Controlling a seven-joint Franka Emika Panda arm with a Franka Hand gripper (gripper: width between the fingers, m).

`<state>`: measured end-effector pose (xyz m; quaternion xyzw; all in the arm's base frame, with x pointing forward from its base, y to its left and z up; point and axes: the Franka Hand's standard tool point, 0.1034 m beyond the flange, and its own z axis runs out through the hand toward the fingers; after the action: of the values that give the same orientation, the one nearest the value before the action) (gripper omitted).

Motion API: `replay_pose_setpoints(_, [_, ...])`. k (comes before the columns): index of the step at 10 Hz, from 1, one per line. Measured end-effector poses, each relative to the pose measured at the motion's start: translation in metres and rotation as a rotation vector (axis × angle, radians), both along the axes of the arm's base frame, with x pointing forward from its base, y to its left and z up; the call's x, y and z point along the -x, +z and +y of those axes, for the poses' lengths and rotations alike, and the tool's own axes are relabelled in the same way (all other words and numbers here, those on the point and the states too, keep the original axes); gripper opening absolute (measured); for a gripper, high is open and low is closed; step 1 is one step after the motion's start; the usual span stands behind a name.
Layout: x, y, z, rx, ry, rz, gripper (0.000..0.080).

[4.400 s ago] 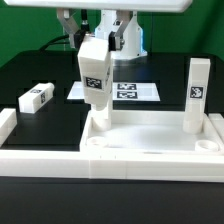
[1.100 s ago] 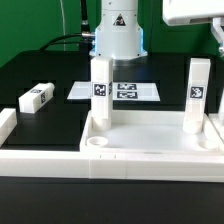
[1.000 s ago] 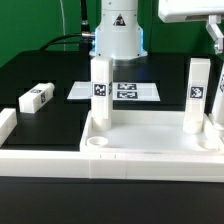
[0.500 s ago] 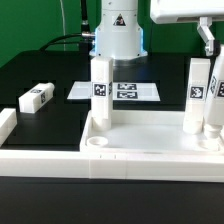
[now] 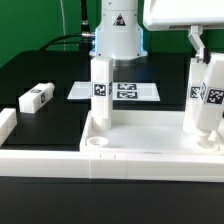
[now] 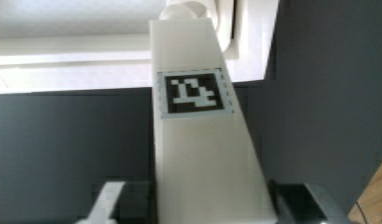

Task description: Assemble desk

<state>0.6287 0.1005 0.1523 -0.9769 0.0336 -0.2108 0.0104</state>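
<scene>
the jaws are clenched on the held leg [image 5: 212,95] at about three o'clock in the exterior view, just beside the standing leg [image 5: 194,88] and near the four o'clock corner of the desk top [image 5: 150,158]. its long axis runs nearly upright, the top leaning toward one o'clock and the pegged end pointing down. that tilt could catch the peg on a socket rim. a sideways drift could knock the standing leg loose or shove the desk top along the bench.

1. The gripper [image 6: 206,205] has released the first leg [image 5: 100,90], now upright in the top [image 5: 150,160] at the exterior view's left.
2. Gripping a third leg [image 5: 213,98], it has descended at the exterior view's right, just beside the second leg [image 5: 194,98].
</scene>
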Motion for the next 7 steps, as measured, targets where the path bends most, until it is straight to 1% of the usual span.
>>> replay_pose_setpoints(7, [-0.0001,-0.0013,0.0003,0.001,0.000,0.002,0.0295])
